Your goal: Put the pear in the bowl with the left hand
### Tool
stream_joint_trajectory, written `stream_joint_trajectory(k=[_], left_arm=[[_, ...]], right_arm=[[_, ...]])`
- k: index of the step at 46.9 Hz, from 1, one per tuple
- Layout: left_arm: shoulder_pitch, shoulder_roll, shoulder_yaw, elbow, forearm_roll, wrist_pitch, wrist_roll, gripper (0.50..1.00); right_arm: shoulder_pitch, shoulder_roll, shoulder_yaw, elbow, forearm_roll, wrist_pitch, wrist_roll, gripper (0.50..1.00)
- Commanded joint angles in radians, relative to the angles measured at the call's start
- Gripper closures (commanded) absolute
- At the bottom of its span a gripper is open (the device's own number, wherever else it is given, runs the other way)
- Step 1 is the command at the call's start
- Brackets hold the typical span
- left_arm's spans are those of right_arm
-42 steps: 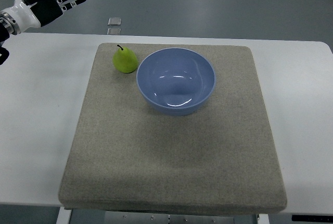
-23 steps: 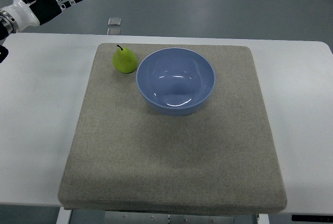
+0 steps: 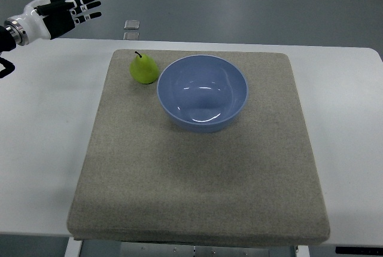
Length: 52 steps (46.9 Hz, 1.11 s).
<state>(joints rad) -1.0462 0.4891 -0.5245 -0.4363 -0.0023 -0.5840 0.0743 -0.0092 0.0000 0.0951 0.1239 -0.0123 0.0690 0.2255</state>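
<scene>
A green pear [image 3: 144, 69] with a dark stem stands upright on a grey felt mat [image 3: 197, 173], just left of a blue bowl [image 3: 202, 92]. The bowl is empty. My left hand [image 3: 67, 12] is black and white, at the top left beyond the table's far edge, well to the left of and behind the pear. Its fingers are spread and hold nothing. The right arm does not show.
The mat lies on a white table [image 3: 42, 125]. Two small grey squares [image 3: 132, 25] lie on the floor behind the table.
My left hand has shifted slightly down and to the right, and its fingers now point more to the right. The pear and bowl have not moved.
</scene>
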Motion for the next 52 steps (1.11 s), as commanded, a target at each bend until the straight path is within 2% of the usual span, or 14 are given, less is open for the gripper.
stream_joint_trajectory(k=[1, 9, 20, 24, 36, 52], left_arm=[[-0.017, -0.014, 0.001, 0.019, 0.123, -0.002, -0.044, 0.506], [-0.087, -0.014, 0.001, 0.015, 0.45, -0.002, -0.111, 0.506], [-0.192, -0.04, 0.053, 0.01, 0.769, 0.0, -0.116, 0.506], [-0.219, -0.047, 0.099, 0.005, 0.847, 0.0, -0.12, 0.506], [-0.23, -0.095, 0.159, -0.067, 1.128, 0.01, -0.186, 0.506], [-0.222, -0.135, 0.173, -0.067, 1.314, 0.01, -0.188, 0.506]], right_arm=[[0.0, 0.0, 0.0, 0.0, 0.0, 0.0, 0.0, 0.574], [0.0, 0.0, 0.0, 0.0, 0.0, 0.0, 0.0, 0.574], [0.0, 0.0, 0.0, 0.0, 0.0, 0.0, 0.0, 0.574], [0.0, 0.0, 0.0, 0.0, 0.0, 0.0, 0.0, 0.574], [0.0, 0.0, 0.0, 0.0, 0.0, 0.0, 0.0, 0.574], [0.0, 0.0, 0.0, 0.0, 0.0, 0.0, 0.0, 0.574]])
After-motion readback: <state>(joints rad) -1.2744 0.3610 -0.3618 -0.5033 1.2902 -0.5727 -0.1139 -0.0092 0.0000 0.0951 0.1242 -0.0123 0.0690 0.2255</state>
